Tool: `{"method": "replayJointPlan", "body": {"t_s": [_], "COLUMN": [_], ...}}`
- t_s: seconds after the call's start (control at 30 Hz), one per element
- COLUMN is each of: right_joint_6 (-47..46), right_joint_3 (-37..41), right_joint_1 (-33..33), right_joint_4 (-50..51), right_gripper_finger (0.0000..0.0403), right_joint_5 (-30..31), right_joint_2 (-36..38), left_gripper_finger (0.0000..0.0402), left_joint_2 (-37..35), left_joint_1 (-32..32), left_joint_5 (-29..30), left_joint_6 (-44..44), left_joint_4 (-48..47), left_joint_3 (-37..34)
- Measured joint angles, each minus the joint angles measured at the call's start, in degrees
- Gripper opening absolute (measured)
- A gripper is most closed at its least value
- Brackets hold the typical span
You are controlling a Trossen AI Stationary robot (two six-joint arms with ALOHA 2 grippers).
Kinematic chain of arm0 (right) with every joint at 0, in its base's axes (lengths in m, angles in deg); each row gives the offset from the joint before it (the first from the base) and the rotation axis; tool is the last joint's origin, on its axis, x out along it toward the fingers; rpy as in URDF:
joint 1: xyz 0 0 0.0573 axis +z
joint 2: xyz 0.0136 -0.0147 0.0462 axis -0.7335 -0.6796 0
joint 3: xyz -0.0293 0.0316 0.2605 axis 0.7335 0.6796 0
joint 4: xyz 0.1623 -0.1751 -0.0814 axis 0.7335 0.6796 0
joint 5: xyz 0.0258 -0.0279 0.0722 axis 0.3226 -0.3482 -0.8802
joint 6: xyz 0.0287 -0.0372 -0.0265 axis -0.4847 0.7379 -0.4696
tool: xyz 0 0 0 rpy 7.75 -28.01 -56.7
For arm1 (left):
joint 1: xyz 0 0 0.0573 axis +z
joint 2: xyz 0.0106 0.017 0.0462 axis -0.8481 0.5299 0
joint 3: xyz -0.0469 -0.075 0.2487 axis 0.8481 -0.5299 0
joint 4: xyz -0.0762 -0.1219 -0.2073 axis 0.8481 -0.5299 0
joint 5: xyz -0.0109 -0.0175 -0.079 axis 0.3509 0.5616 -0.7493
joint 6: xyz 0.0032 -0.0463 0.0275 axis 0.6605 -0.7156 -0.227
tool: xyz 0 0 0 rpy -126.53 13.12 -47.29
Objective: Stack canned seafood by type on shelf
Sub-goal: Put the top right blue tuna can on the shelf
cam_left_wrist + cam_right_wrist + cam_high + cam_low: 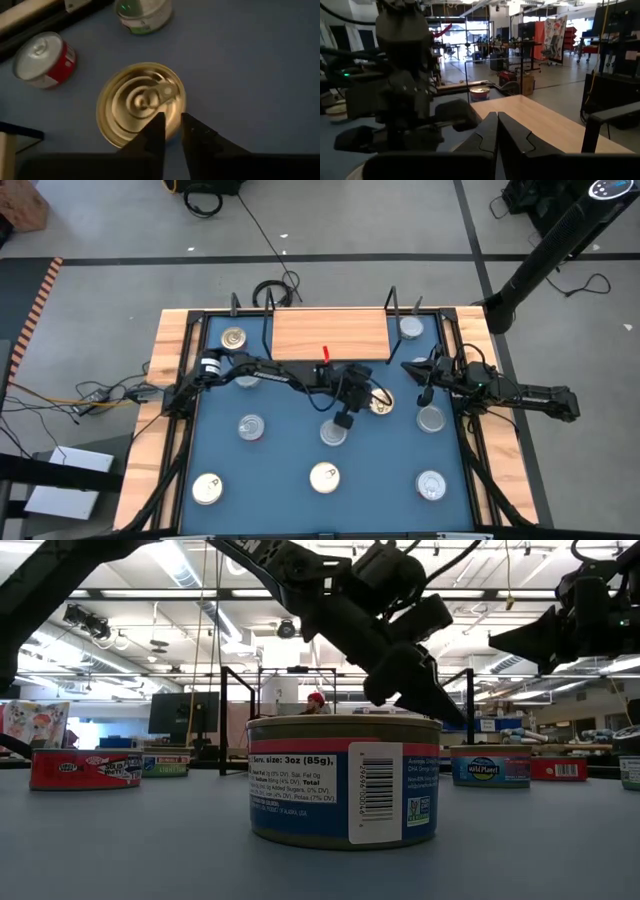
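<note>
A gold-topped can (381,403) (141,102) of the canned seafood stands on its base on the blue table, just in front of the shelf (330,333), a light-wood board at the table's far middle. My left gripper (368,393) (171,122) slants down over the can's near rim, its fingers a narrow gap apart. Several more cans stand scattered on the table, among them a red-sided one (45,59) and a blue-labelled one (345,780). My right gripper (418,370) (497,125) waits at the table's right side, level and shut on nothing. My left gripper's fingertips (159,125) stand over the near rim (150,142) of the gold-topped can, coming from the table's left and slanting down. Whether they touch the can I cannot tell.
Silver-topped cans stand at the far left (234,337), far right (411,328), middle (334,431) and along the near edge (324,477). Black wire frames (395,302) rise at the shelf's ends. Cables trail off the table's left side (110,392).
</note>
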Motion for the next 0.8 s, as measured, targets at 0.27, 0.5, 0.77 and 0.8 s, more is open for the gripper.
{"method": "replayJointPlan", "body": {"t_s": [0.27, 0.5, 0.77, 0.8], "right_joint_6": [0.0, 0.0, 0.0, 0.0], "right_joint_3": [0.0, 0.0, 0.0, 0.0], "right_joint_1": [0.0, 0.0, -0.02, 0.0], "right_joint_4": [-0.63, -0.64, -0.65, -0.65], "right_gripper_finger": [0.0023, 0.0023, 0.0023, 0.0023], "right_joint_5": [-0.04, -0.11, -0.11, -0.11], "right_joint_2": [0.04, 0.04, 0.04, 0.04], "left_gripper_finger": [0.0111, 0.011, 0.011, 0.011], "left_joint_2": [2.06, 2.94, 2.9, 2.9], "left_joint_1": [-0.87, -1.95, -2.1, -2.1], "left_joint_5": [6.44, 9.42, 9.68, 9.68], "left_joint_6": [7.33, 12.4, 13.78, 13.8], "left_joint_4": [-0.53, 0.65, 0.47, 0.31], "left_joint_3": [-0.07, -0.03, -0.01, -0.01]}}
